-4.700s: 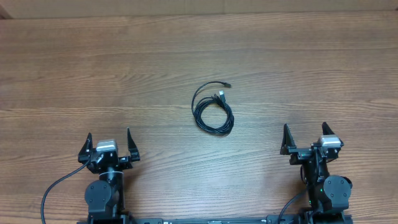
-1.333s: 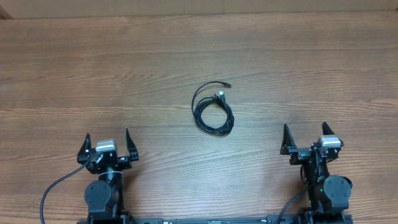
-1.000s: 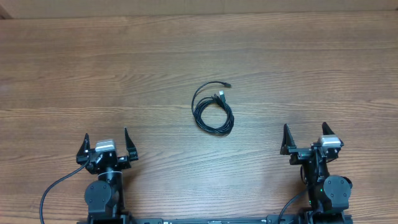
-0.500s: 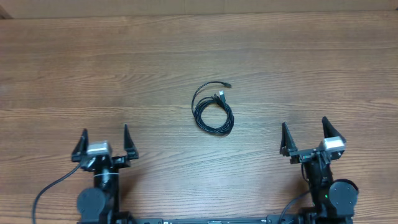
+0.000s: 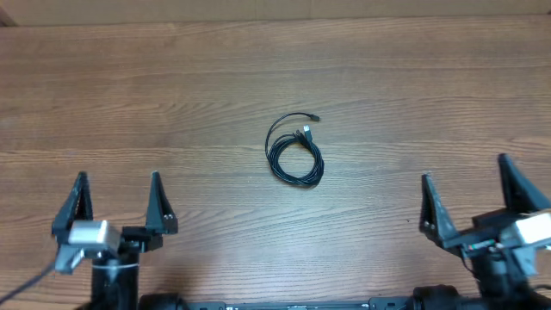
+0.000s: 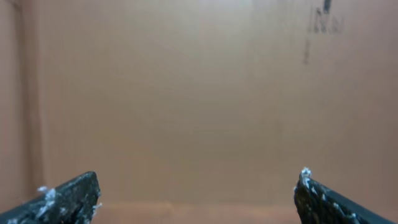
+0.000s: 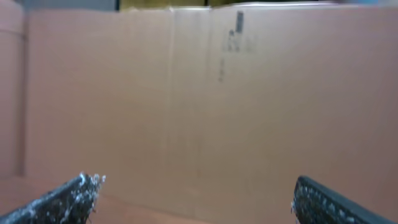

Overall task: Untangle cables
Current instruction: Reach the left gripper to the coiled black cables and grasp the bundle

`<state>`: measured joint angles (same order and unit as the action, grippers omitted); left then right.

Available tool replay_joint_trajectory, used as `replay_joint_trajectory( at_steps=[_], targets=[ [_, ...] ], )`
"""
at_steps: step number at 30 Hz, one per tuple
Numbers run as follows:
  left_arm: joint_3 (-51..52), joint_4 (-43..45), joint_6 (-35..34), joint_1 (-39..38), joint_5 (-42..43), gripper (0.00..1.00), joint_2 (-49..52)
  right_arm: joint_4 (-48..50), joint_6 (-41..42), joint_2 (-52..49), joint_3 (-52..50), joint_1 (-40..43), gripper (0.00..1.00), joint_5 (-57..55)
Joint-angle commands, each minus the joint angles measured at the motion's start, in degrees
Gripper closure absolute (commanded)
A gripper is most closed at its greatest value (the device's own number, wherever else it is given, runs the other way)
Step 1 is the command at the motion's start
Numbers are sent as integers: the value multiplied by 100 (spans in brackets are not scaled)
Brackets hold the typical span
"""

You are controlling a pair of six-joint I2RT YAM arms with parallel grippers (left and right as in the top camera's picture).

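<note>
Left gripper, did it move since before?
Yes. In the overhead view the left gripper has slid farther left, away from the coiled cable, and looks bigger, so it likely rose.

cables (image 5: 295, 151) | thin, black | loosely coiled, two plug ends at top | flat, table centre

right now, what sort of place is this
Probably a robot test bench: a wooden table with a left arm and right arm at its near edge, a cardboard wall behind, one coiled cable laid out.
</note>
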<state>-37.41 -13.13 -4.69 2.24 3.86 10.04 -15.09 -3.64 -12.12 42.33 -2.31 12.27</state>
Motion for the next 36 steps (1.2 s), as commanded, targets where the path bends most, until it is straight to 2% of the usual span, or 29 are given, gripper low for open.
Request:
replay_joint_trajectory(
  at_steps=[1, 3, 4, 7, 12, 18, 25, 32, 34, 36],
  targets=[
    [-798, -496, -177, -35, 634, 0, 754, -385, 232, -573, 1045, -26, 0, 417],
    [-1390, -953, -177, -35, 933, 0, 1276, -824, 232, -903, 1611, -26, 0, 553],
    [-2035, -1388, -177, -35, 1318, 0, 1766, -1349, 232, -1213, 2177, -26, 0, 741],
    [-3062, -1965, -170, -35, 2011, 0, 2356, -1878, 229, -1471, 2817, -26, 0, 1364],
    [-4092, -2682, -175, -35, 2778, 1, 2682, -2643, 232, -1478, 3368, -26, 0, 2465],
    [-4203, -3348, -177, -35, 3333, 0, 2667, -3136, 229, -1478, 3617, -26, 0, 3545],
    [-4181, -4061, -181, -37, 3477, 1, 2667, -2876, 229, -1480, 3613, -26, 0, 3598],
    [-4052, -4282, -269, -37, 3488, 1, 2706, -2844, 365, -1539, 3606, -24, 0, 3436],
    [-4017, -4325, -256, -37, 3418, 0, 2785, -2938, 398, -1628, 3606, -24, 0, 2931],
    [-3969, -4459, -96, -39, 3403, 0, 2918, -3080, 837, -1746, 3606, -24, 0, 2105]
  ],
)
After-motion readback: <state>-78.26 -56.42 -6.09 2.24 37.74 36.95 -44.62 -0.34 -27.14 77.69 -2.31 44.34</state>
